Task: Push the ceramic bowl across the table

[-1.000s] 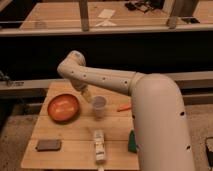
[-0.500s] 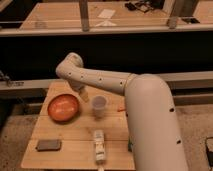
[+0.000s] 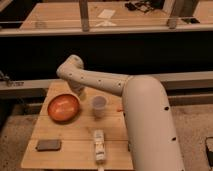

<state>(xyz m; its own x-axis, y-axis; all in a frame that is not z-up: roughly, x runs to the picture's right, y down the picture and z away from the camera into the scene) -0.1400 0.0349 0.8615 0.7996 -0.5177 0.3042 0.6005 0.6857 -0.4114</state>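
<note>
Up front, near the closest edge of the light wooden plank table (image 3: 75, 132), a dark flat rectangular block (image 3: 48, 145) lies at the view's left, with a slim white tube (image 3: 99, 146) at centre. Further in sits the wide orange-red ceramic bowl (image 3: 63, 107), and a small translucent plastic cup (image 3: 99, 105) stands just beside it. Just behind the bowl's far rim hangs the gripper (image 3: 79, 90) on the white arm (image 3: 100, 82); open or closed, I can't tell. Beyond runs a long wooden bench with metal rails (image 3: 60, 17).
</note>
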